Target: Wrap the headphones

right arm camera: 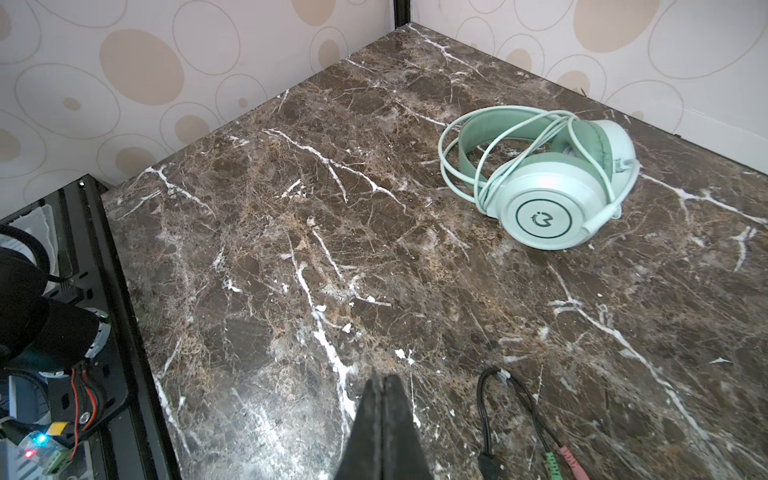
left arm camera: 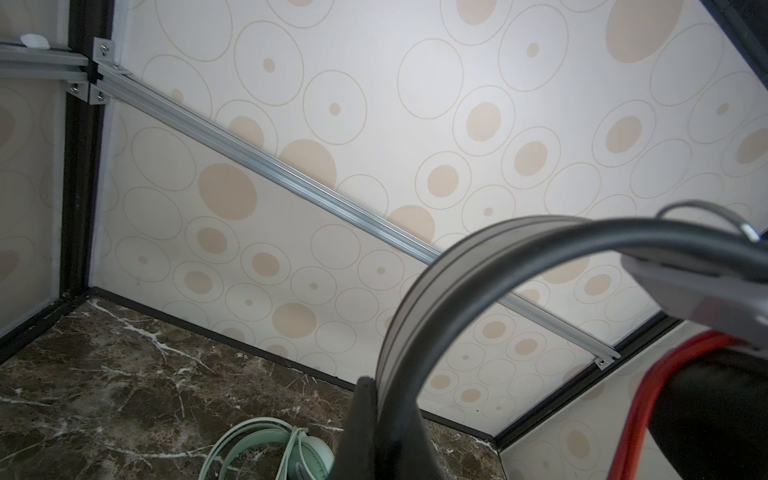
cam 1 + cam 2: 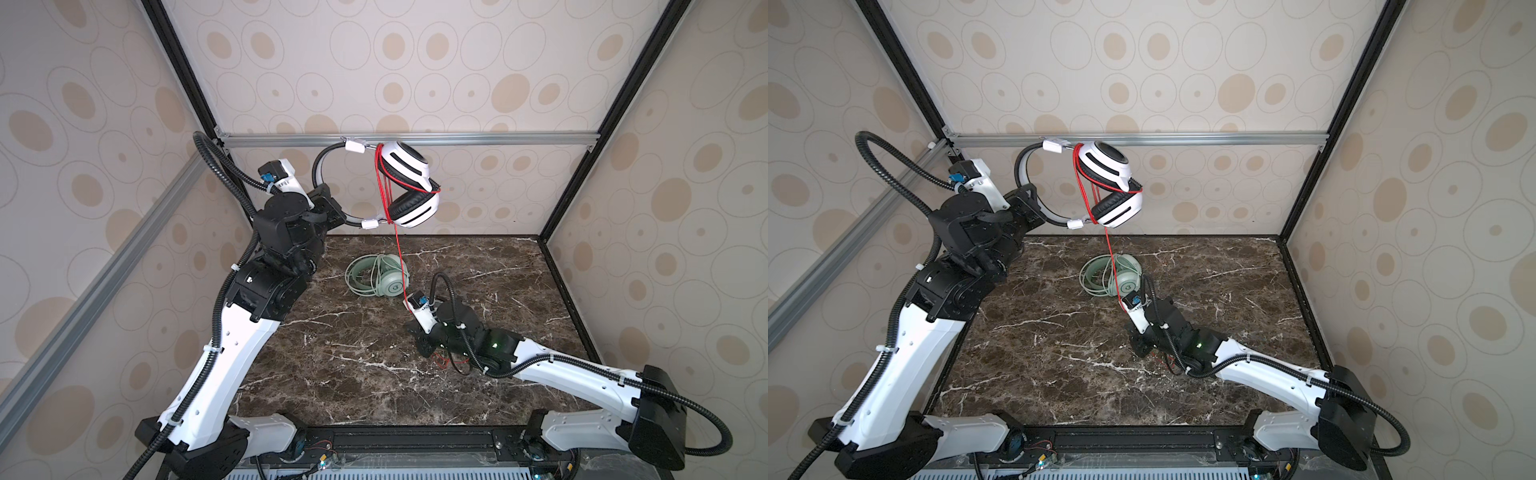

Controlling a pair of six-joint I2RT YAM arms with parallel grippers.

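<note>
Right gripper (image 1: 383, 419) sits closest to its wrist camera, low over the table (image 1: 291, 249) right of centre. Its jaws are pressed together and no cable shows between them, so I cannot tell whether it nips anything. Just beside it on the marble lie the plug ends (image 1: 552, 460), green and pink jacks on a black split lead. Left gripper (image 3: 334, 208) is raised at the far left, pinching the grey headband (image 3: 316, 166) of the white-and-black headphones (image 3: 411, 187). They hang in the air above the table's far edge, cups to the right of the jaws. Red cable (image 3: 399, 257) is looped a few times around the cups and yoke, then drops in one line toward the right wrist. Mint-green headphones (image 3: 378, 276) lie flat mid-table, just beyond centre, with the pale cable (image 1: 441, 164) already coiled through the band, so that pair looks done. Handling guess: headset is light hard plastic with soft pads. The band is springy and smooth and could twist in the pinch, so hold it near the slider. Cable is thin, limp and snag-prone. Take it a little up from the plugs, keep light tension, don't yank the jack joint.
</note>
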